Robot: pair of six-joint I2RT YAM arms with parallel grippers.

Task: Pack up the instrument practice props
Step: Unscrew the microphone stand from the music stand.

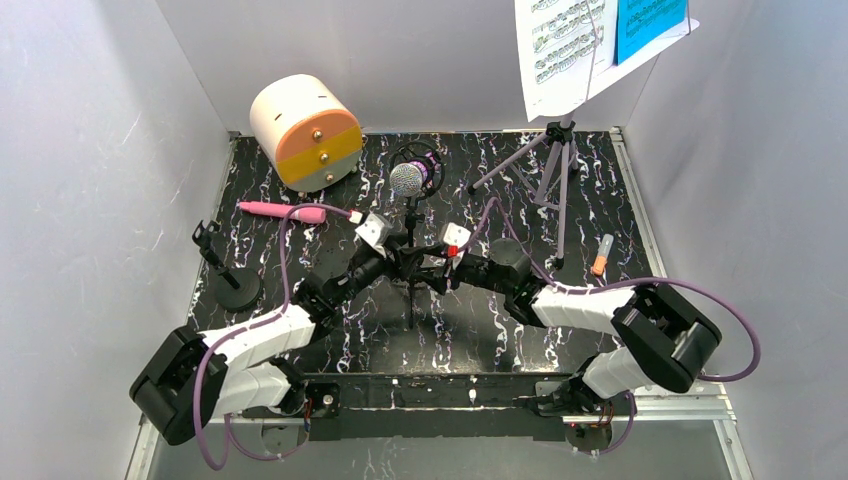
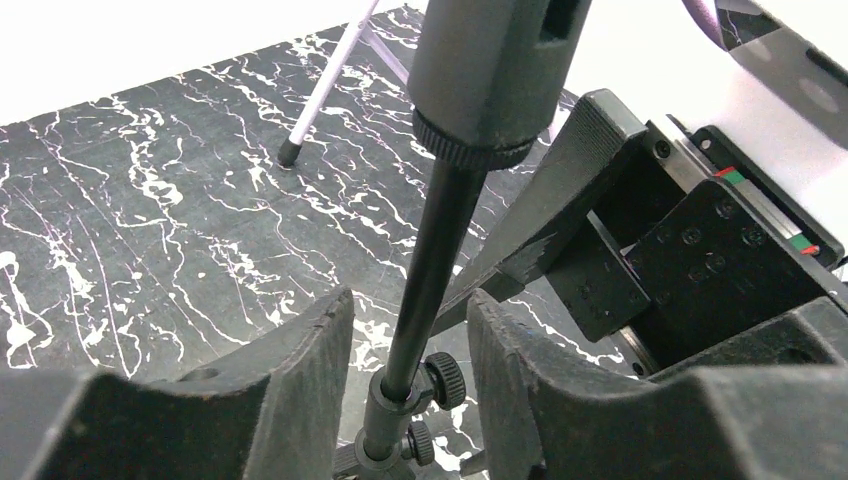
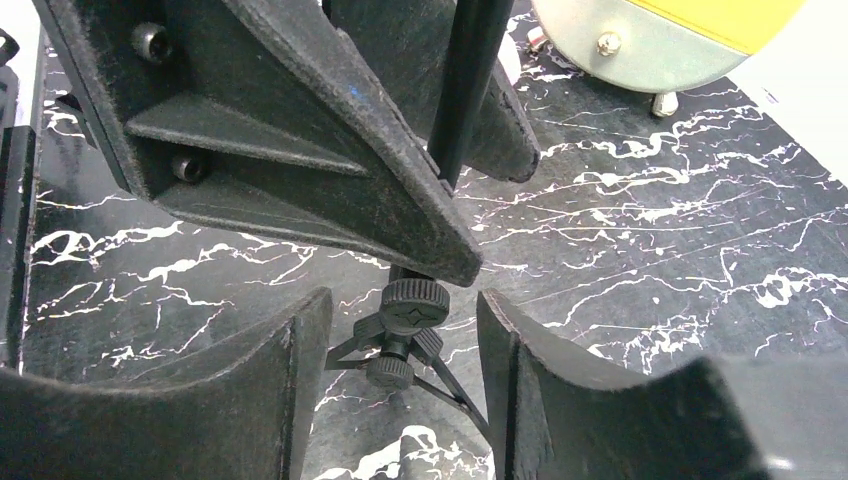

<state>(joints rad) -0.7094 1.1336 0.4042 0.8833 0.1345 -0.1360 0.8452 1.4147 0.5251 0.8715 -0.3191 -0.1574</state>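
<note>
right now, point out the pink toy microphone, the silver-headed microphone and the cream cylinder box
pink toy microphone (image 1: 285,211), top external view, middle of its pink body
silver-headed microphone (image 1: 406,180), top external view, on its silver mesh head
cream cylinder box (image 1: 288,108), top external view, on its cream curved side

Two microphones (image 1: 283,211), two stands (image 1: 238,290), one music rack (image 1: 560,160), two pages (image 1: 560,45), one box (image 1: 305,130), one orange stick (image 1: 601,255).

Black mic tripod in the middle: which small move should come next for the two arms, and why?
Probably close the right pincer on the black mic tripod near its knobbed hub. It and the left pincer both straddle the pole, jaws open, gaps each side, so nothing grips the stand yet.
</note>
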